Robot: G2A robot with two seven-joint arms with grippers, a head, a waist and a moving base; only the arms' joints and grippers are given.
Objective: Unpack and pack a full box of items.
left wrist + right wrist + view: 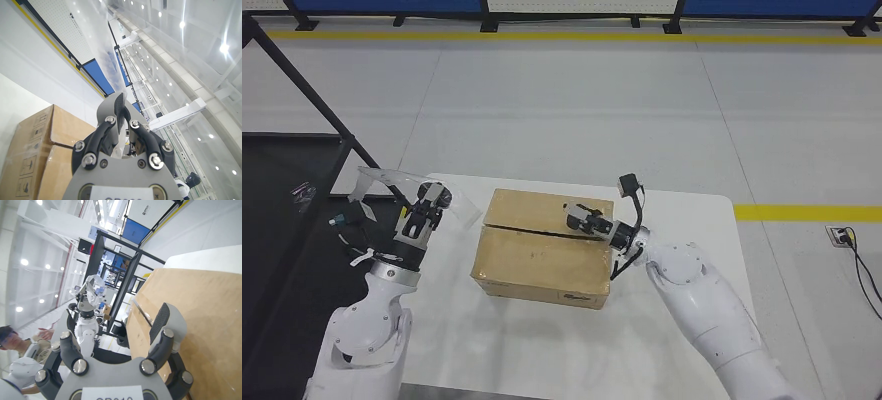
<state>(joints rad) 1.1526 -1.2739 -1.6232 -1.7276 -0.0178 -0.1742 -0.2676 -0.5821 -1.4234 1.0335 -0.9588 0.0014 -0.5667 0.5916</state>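
1. left gripper (122, 106) clamped tight on clear plastic sheet (392, 182), held up just beside cardboard box (542, 250)
2. right gripper (579, 217) spread wide, nothing held, low over box's top seam
3. box flaps closed, middle of table (542, 340)

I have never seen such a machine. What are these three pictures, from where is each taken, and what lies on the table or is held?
This is a two-armed robot at a white table. One picture looks down from above its arms; the other two come from cameras on its wrists. A closed cardboard box stands on the table. The left gripper is shut on clear plastic film, held up beside the box. The right gripper is open, over the seam on the box top.
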